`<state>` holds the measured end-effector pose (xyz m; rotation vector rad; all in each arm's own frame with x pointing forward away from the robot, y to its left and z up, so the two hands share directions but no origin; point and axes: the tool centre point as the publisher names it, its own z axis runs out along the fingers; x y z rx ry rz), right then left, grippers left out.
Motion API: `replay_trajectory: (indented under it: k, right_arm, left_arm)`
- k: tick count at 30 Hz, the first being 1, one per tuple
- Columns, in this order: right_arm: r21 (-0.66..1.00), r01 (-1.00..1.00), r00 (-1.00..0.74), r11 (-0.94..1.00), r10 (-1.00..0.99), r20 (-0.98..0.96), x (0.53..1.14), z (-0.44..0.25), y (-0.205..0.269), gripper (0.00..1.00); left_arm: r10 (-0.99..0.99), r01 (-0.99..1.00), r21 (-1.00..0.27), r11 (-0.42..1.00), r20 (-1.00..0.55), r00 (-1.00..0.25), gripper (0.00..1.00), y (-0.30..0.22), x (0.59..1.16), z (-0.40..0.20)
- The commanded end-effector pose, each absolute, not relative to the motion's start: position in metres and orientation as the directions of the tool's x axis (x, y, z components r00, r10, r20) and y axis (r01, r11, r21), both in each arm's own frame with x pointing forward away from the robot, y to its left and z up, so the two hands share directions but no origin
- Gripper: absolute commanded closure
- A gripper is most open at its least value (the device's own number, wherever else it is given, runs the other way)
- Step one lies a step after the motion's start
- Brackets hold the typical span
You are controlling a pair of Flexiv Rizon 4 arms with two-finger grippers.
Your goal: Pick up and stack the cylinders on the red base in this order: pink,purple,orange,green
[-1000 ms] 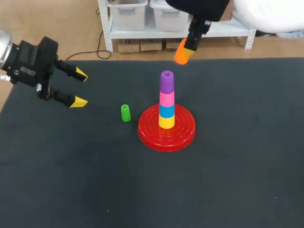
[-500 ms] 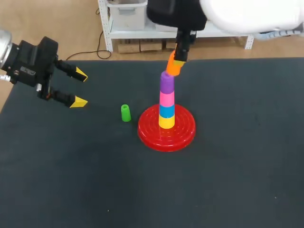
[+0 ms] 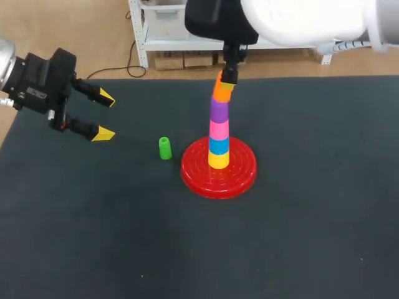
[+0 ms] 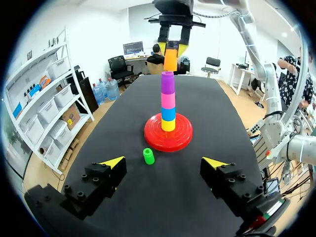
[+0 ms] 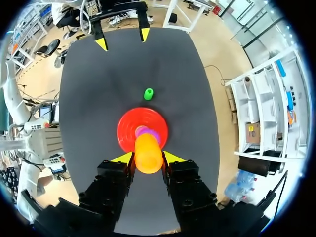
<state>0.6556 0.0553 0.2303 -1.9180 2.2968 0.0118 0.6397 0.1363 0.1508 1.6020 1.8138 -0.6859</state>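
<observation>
A small green plastic cylinder stands upright beside the round red base. The right gripper clasps the orange plastic cylinder, slightly tilted, at the purple cylinder's top. The left gripper is spread wide.

orange cylinder carried leftward and lower, now just above the purple cylinder
</observation>
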Motion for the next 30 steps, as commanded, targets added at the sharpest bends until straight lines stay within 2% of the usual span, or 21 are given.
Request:
replay_trajectory:
  k: [1,30]
  right_arm:
    - [-0.091,-0.978,-0.177,0.187,-0.978,-0.110,0.663,0.225,0.060,1.00]
    - [-0.063,-0.983,-0.169,0.173,-0.984,-0.059,0.664,0.207,0.060,1.00]
  left_arm:
    - [0.671,0.991,0.020,0.132,-0.738,-0.075,0.00,0.137,0.639,0.150]
    - [0.671,0.991,0.020,0.132,-0.738,-0.075,0.00,0.137,0.639,0.150]
